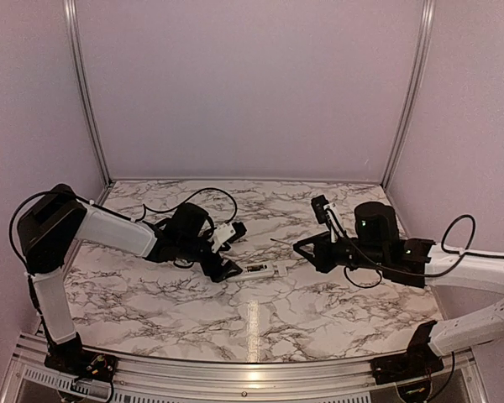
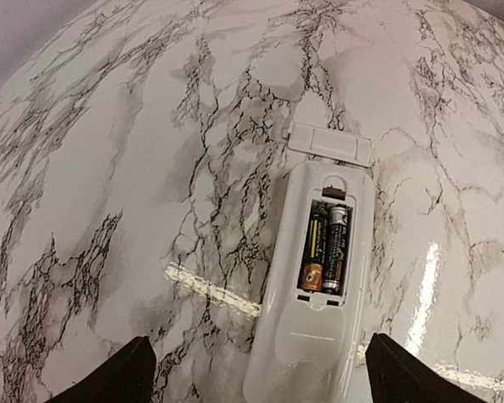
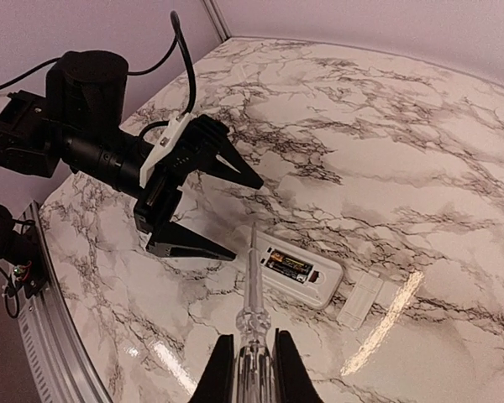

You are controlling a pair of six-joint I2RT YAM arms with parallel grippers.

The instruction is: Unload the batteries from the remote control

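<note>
My left pincer (image 2: 260, 379) stands spread astride the near end of the remote control (image 2: 307, 336), to steady it. The batteries (image 2: 326, 248) sit exposed just ahead. My right pincer (image 3: 254, 374) pinches a thin rod (image 3: 252, 285), probably for prying, its tip toward them.

The left arm (image 1: 109, 228) and right arm (image 1: 475, 270) match — white tubes, chunky black joints. Thin black cables (image 3: 183, 50) loop off them. A small green light (image 1: 363, 223) glows on the right one.
</note>
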